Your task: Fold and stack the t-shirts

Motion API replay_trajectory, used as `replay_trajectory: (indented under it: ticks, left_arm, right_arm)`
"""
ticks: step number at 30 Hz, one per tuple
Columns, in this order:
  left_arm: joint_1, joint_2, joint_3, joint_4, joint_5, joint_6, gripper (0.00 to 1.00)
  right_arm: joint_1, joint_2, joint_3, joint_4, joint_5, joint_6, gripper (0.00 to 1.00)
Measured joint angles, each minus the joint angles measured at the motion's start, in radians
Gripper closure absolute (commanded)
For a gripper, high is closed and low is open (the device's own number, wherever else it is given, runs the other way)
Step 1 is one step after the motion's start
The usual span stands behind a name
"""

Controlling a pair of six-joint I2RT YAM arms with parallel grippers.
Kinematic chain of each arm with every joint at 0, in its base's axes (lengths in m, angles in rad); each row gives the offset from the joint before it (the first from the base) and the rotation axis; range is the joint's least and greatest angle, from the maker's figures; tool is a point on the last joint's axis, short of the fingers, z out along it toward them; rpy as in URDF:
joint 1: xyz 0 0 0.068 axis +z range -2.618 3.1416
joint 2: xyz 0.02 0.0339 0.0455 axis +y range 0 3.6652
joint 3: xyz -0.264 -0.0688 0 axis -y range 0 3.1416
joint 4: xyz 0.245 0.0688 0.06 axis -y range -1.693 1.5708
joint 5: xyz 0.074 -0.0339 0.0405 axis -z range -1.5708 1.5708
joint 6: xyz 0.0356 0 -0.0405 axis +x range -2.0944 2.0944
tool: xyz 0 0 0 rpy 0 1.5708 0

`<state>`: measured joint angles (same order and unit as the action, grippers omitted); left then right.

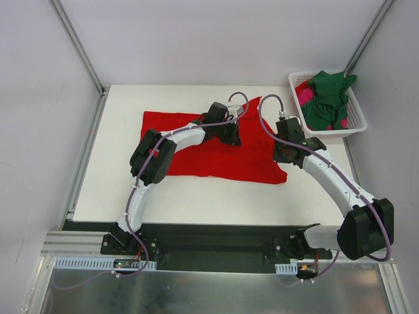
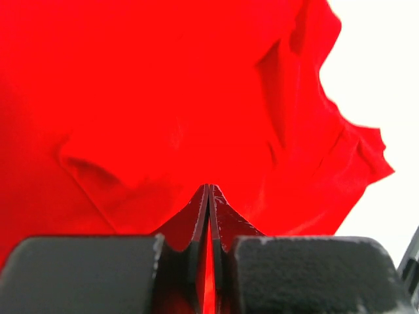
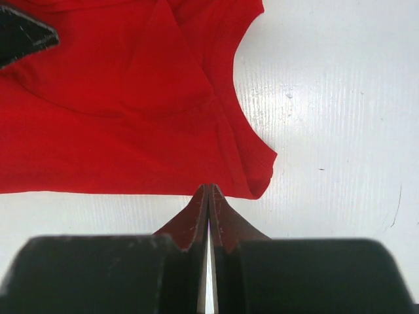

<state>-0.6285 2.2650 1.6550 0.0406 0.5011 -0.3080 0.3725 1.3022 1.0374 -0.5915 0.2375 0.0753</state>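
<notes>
A bright red t-shirt (image 1: 216,160) lies spread across the middle of the white table, with a few wrinkles. My left gripper (image 1: 230,135) reaches over its far right part. Its jaws are shut, with the tips (image 2: 209,188) right over the red cloth (image 2: 163,85); no fold shows between them. My right gripper (image 1: 283,156) is at the shirt's near right corner. It is shut too, with the tips (image 3: 209,187) at the cloth's edge (image 3: 118,131) and bare table beneath. A dark green t-shirt (image 1: 327,98) and a magenta-pink one (image 1: 305,97) lie bunched in the basket.
The white slotted basket (image 1: 359,112) stands at the table's far right corner. White table surface (image 1: 196,199) runs along the near side of the red shirt. A dark fingertip of the left gripper (image 3: 19,33) shows at the right wrist view's top left. Metal frame posts (image 1: 77,46) rise at the back.
</notes>
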Motion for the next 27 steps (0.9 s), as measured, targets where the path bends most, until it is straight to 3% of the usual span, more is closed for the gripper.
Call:
replay_trajectory:
  ticks: [27]
  left_arm:
    - [0.001,0.103,0.109,0.008,-0.091,-0.029,1.00]
  right_arm:
    - [0.000,-0.056,-0.058,-0.030,0.020,0.003,0.99]
